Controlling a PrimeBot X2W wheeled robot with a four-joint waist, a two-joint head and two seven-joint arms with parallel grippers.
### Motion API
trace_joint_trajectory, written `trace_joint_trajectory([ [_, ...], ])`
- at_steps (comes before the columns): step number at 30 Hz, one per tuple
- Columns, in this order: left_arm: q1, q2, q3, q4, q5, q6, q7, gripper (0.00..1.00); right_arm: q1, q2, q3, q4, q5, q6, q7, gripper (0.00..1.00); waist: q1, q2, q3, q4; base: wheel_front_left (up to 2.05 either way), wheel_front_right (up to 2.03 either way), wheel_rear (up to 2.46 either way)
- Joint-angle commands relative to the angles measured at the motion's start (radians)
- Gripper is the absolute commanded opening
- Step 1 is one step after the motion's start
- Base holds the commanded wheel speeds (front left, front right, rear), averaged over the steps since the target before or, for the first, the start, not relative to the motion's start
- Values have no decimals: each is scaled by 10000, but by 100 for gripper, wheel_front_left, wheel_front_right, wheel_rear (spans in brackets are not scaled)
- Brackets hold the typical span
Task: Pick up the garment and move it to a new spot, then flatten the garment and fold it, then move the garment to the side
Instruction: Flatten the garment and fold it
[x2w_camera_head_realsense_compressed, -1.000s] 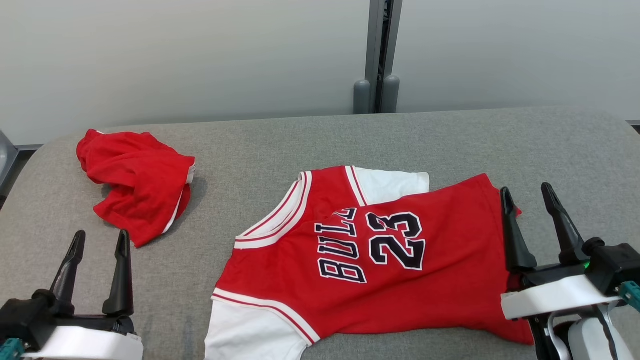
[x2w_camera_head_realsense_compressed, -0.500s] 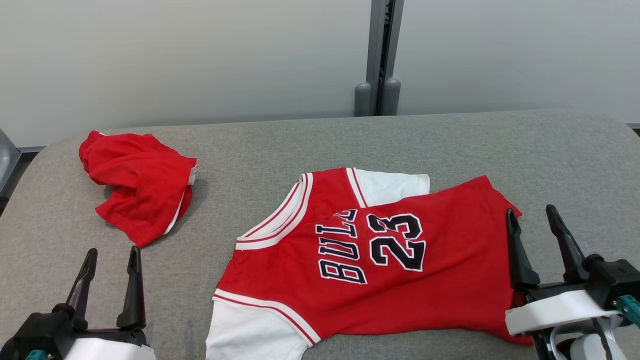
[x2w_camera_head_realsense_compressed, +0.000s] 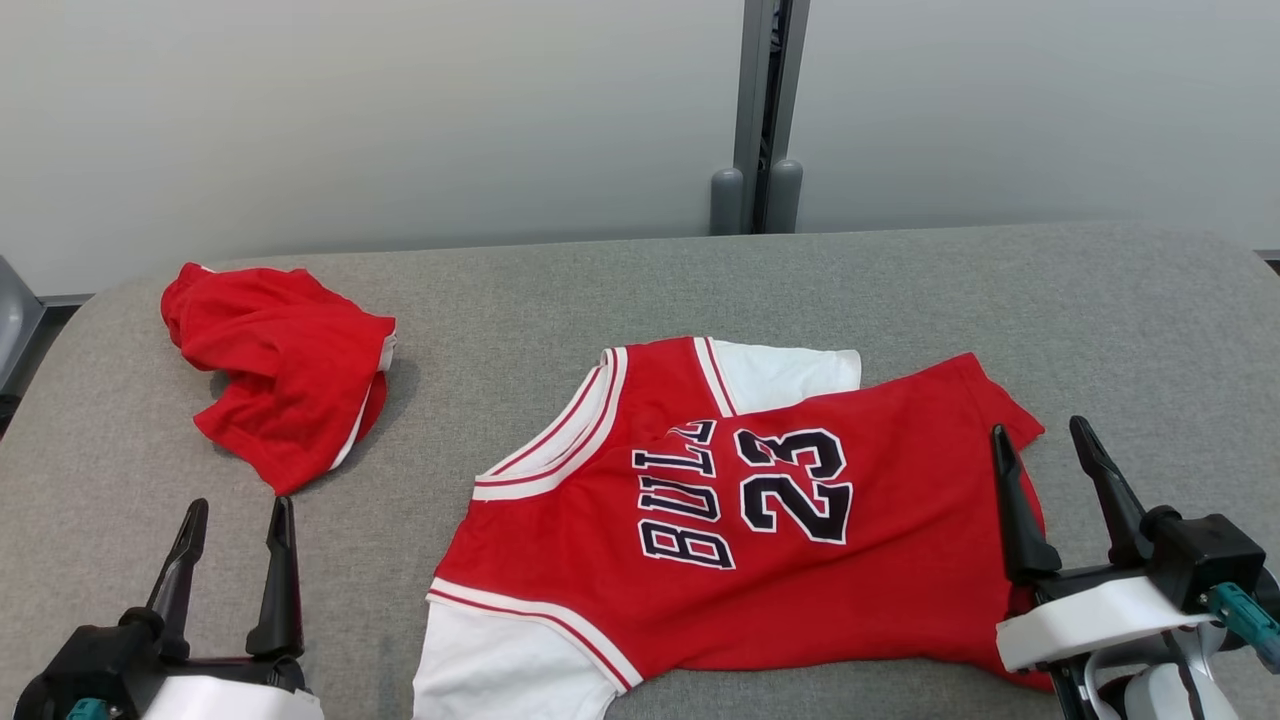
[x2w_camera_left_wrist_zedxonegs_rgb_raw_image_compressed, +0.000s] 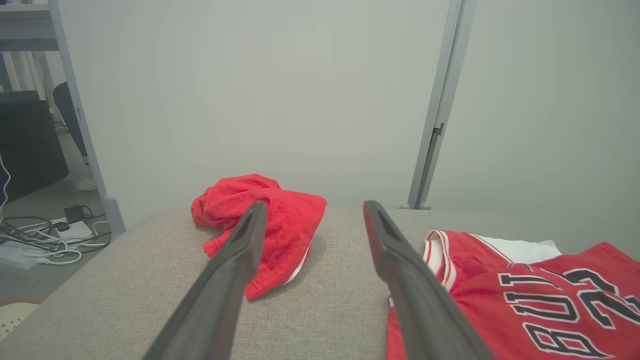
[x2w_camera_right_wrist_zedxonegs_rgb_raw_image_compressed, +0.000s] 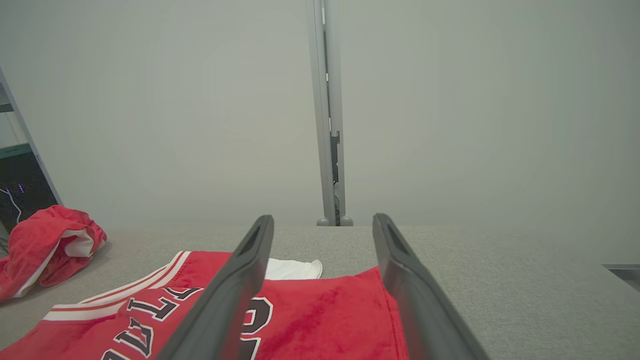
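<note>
**Head view check-in: jersey laid out, both grippers empty-handed**

Starting big. Pale wall (x2w_camera_head_realsense_compressed: 400, 120) way out past both sets of jaws. Closer in, a grey padded top (x2w_camera_head_realsense_compressed: 640, 280), running under and ahead of both.

Next up, the red jersey (x2w_camera_head_realsense_compressed: 900, 570). Spread out front-up on the padding, with "BULL" and "23" lying sideways and a white sleeve at each shoulder. Sits between the two sets of jaws, but much nearer the right ones. Hem end right at the right jaws: inner finger over red cloth, outer finger over bare grey. In the right wrist view, hem edge running between the two fingers. Can't tell if either finger actually touches the fabric.

Then a crumpled red bundle (x2w_camera_head_realsense_compressed: 285, 370) with a bit of white trim. Just ahead of the left jaws and apart from the jersey.

Left gripper (x2w_camera_head_realsense_compressed: 238, 505): spread wide, nothing pinched, just grey padding in the gap. Right gripper (x2w_camera_head_realsense_compressed: 1035, 428): same deal, wide apart and gripping nothing.

Smallest bit: a grey upright post (x2w_camera_head_realsense_compressed: 765, 100) splitting the wall, far beyond the right jaws.
</note>
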Motion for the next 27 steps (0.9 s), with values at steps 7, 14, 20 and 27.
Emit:
trace_joint_trajectory([
  [7, -177, -165, 226, 135, 282, -210, -14, 100, -129, -66, -54, 49, -3, 3, -51, 100, 0, 0, 8, -22, 0, 0, 0],
  [14, -207, -308, 361, 205, 439, -335, -14, 100, -127, -66, -56, 37, -23, 3, -51, 100, 0, 0, -17, -37, 0, 0, 0],
  [20, -257, -374, 455, 282, 556, -408, -14, 100, -127, -66, -62, -4, -40, 3, -51, 100, 0, 0, -15, -16, 0, 0, 0],
  [27, -257, -462, 522, 407, 513, -501, -15, 100, -144, -67, -92, 0, -114, 3, -51, 100, 0, 0, -22, -31, 0, 0, 0],
])
